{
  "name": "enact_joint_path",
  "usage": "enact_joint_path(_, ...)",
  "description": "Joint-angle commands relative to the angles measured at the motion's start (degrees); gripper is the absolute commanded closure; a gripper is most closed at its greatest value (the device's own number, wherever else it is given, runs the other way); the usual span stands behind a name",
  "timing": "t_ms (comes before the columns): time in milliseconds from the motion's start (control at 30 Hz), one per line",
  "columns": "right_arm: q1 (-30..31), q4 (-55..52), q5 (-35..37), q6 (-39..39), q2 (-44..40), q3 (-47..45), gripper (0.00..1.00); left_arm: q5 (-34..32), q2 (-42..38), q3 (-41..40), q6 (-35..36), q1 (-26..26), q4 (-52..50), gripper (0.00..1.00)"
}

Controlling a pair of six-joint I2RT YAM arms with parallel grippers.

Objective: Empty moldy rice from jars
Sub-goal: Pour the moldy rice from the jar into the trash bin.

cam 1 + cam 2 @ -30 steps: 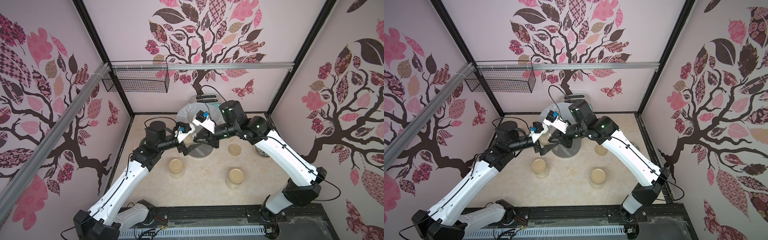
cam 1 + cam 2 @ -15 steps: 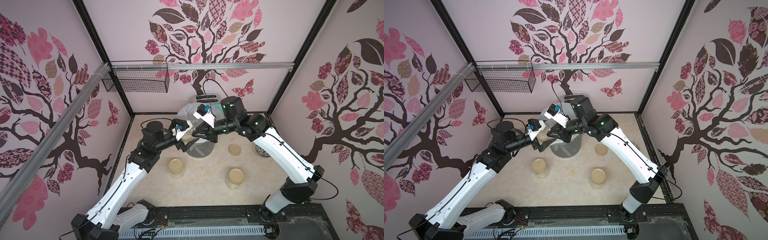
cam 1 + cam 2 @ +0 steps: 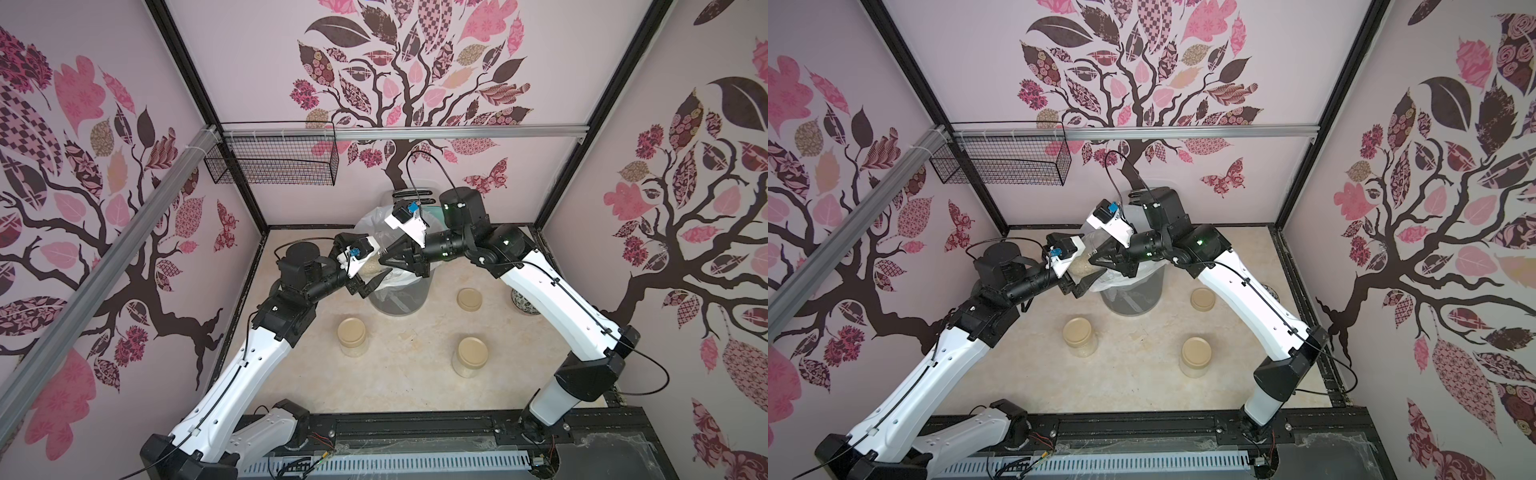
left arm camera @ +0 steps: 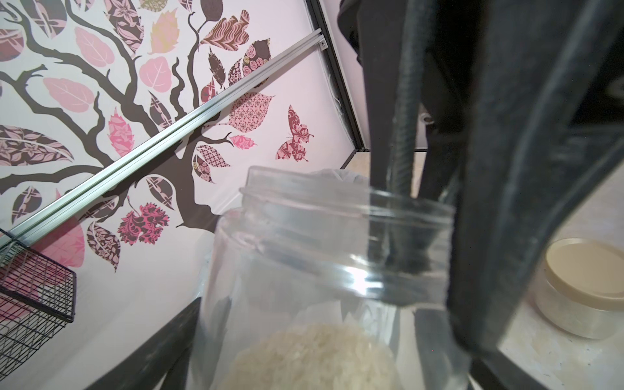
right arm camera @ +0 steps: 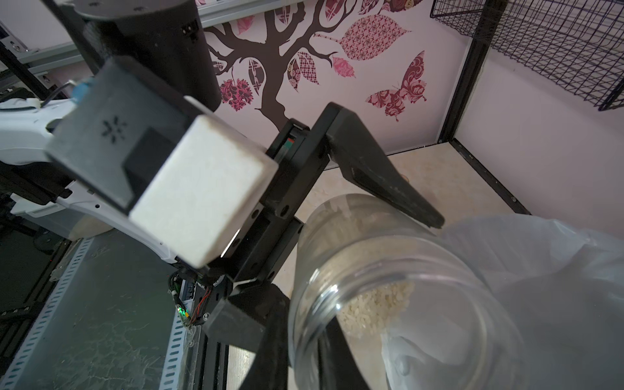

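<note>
Jars (image 3: 469, 356) number three: one open jar (image 3: 369, 266), two lidded jars (image 3: 352, 337); one loose lid (image 3: 469, 299).

Left arm (image 3: 266, 357) reaching forward, left fingers (image 3: 375, 284) open wide, right arm (image 3: 552, 299) bent across, right fingers (image 3: 400, 246) pressed together

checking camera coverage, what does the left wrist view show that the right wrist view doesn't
Only the left wrist view: a closed jar, beige lid showing, on the table. Only the right wrist view: the left arm's wrist camera and the slotted front rail. Both: the right gripper clamped on the open jar, the rice inside it, the wire basket.
</note>
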Motion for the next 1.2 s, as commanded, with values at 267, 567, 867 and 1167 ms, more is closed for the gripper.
enact_joint_path(267, -1.8, 3.9, 0.3, -0.3, 0.1, 3.7, 1.00, 0.0, 1.2, 2.3, 9.6, 2.2, 1.5, 0.02)
enact_joint_path(567, -1.8, 2.5, 1.3, -0.2, 0.9, 5.6, 1.00, -1.0, 2.4, 3.5, 20.4, 2.2, -1.3, 0.02)
enact_joint_path(867, -2.1, 3.6, 5.2, -0.7, -0.1, 4.9, 1.00, -4.5, 0.8, 1.9, 18.0, 2.2, -2.1, 0.02)
enact_joint_path(1167, -5.1, 12.5, 7.8, 2.3, -2.1, 1.4, 1.00, -8.1, -3.5, -2.0, -11.1, 2.5, 7.2, 0.02)
